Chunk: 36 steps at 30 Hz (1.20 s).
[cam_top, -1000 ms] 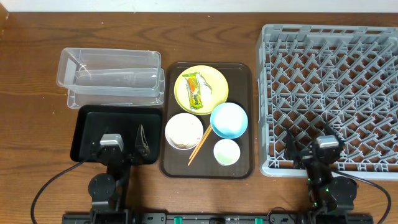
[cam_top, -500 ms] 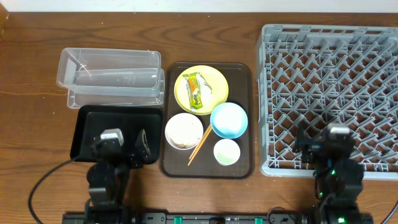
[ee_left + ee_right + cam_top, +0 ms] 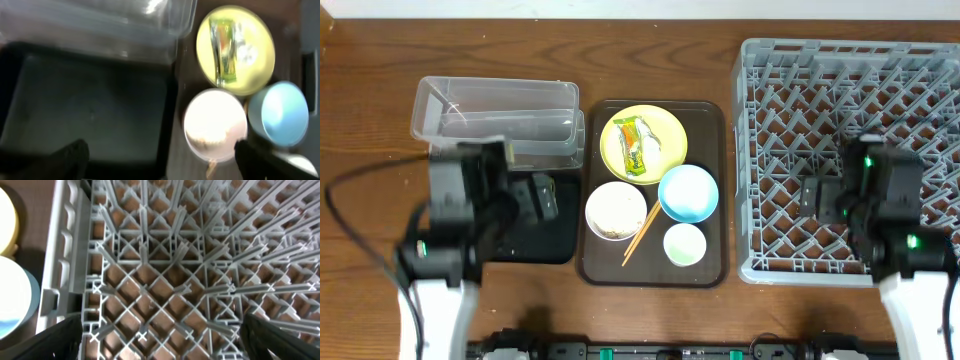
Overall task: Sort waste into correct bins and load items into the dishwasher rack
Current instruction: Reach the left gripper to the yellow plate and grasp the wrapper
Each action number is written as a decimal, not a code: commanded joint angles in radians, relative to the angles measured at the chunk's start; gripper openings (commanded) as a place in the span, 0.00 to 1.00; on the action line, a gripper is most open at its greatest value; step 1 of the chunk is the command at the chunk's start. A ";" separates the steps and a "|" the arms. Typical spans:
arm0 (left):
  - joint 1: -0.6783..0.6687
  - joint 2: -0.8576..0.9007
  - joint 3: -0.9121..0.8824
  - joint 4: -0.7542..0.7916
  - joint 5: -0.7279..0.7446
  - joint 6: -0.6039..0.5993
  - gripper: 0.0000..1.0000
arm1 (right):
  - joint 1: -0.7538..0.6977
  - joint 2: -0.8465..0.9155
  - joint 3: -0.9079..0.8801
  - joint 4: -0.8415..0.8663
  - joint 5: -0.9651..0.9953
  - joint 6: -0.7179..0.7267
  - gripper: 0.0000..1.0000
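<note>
A round yellow plate (image 3: 665,128) holds a yellow-green snack wrapper (image 3: 633,146) and a small white tissue (image 3: 658,143). A white bowl (image 3: 614,210) with rice, a light blue bowl (image 3: 688,192), a small pale cup (image 3: 684,244) and wooden chopsticks (image 3: 642,232) sit near it on a dark brown tray (image 3: 712,118). My left gripper (image 3: 538,198) hangs open and empty over the black tray (image 3: 542,243); its wrist view shows the plate (image 3: 255,60), wrapper (image 3: 224,50) and white bowl (image 3: 215,125). My right gripper (image 3: 817,198) hangs open and empty over the grey dishwasher rack (image 3: 850,90).
The clear plastic tub (image 3: 495,120) stands behind the black tray, to the left of the brown tray. The rack fills the right side; its lattice (image 3: 165,270) fills the right wrist view. Bare wood lies along the front edge.
Both arms have lifted from their rest at the front edge and reached toward the back. The left now hangs over the black tray, the right over the rack.
</note>
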 commanded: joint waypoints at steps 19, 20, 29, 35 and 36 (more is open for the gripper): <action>-0.211 0.505 0.179 0.409 0.108 -0.009 0.93 | 0.004 0.098 0.103 -0.026 -0.071 0.010 0.99; -0.235 0.538 0.179 0.425 0.080 -0.009 0.93 | 0.004 0.097 0.103 -0.026 -0.071 0.010 0.99; -0.369 0.775 0.179 0.563 -0.045 -0.009 0.91 | 0.004 0.098 0.102 -0.026 -0.071 0.010 0.99; -0.382 0.872 0.179 0.619 -0.046 -0.010 0.79 | 0.004 0.098 0.102 -0.027 -0.071 0.010 0.99; -0.382 0.884 0.179 0.624 -0.046 -0.010 0.78 | 0.004 0.098 0.102 -0.027 -0.071 0.011 0.99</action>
